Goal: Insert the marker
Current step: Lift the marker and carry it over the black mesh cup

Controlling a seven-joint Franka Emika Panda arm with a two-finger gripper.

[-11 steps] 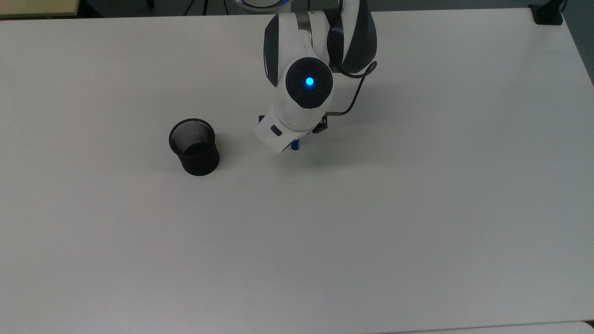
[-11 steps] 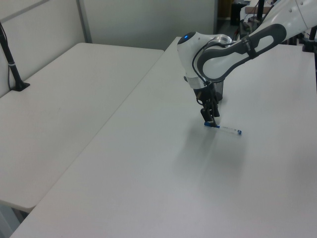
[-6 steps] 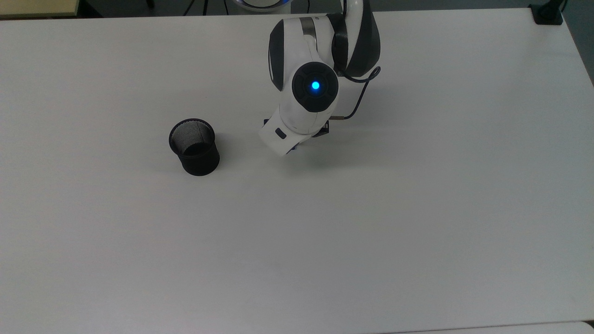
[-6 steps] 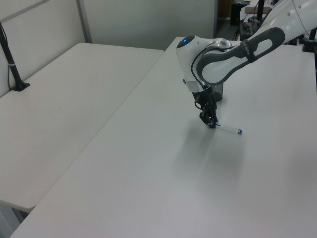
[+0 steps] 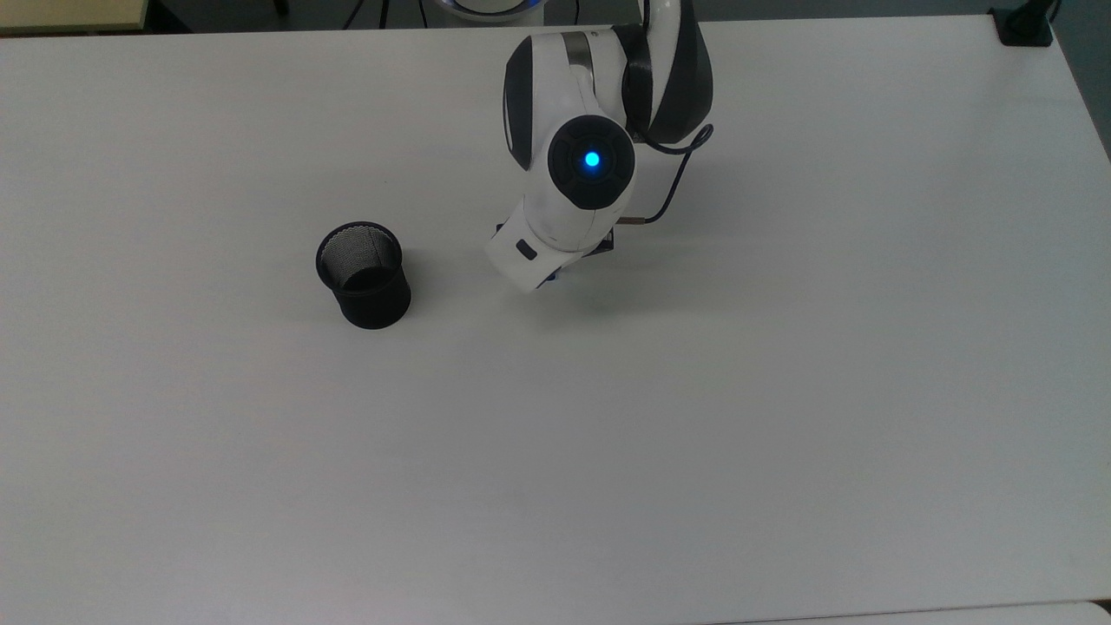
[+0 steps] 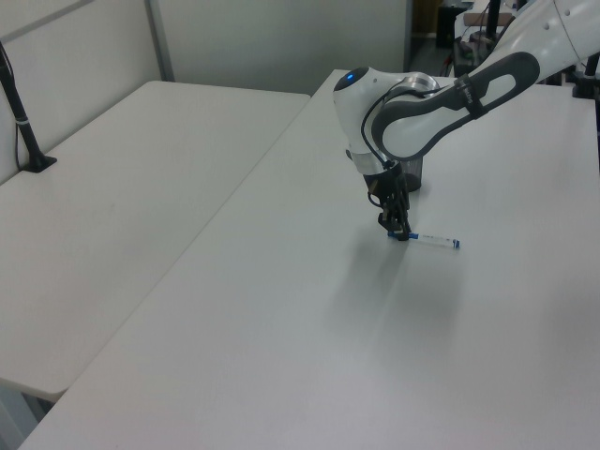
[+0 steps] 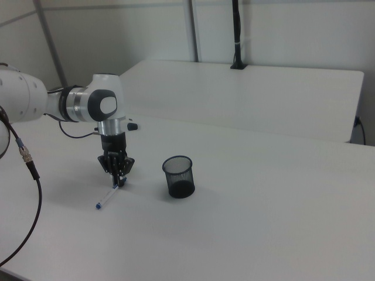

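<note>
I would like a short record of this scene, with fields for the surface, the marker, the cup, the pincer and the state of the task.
surface: white table
marker: slim white pen with blue ends, lying flat on the table
cup: black mesh cup, upright, nothing seen inside, apart from the marker
pincer: robot's black pincer, pointing down, at one end of the marker, closed on it
task state: marker not yet lifted or inserted
</note>
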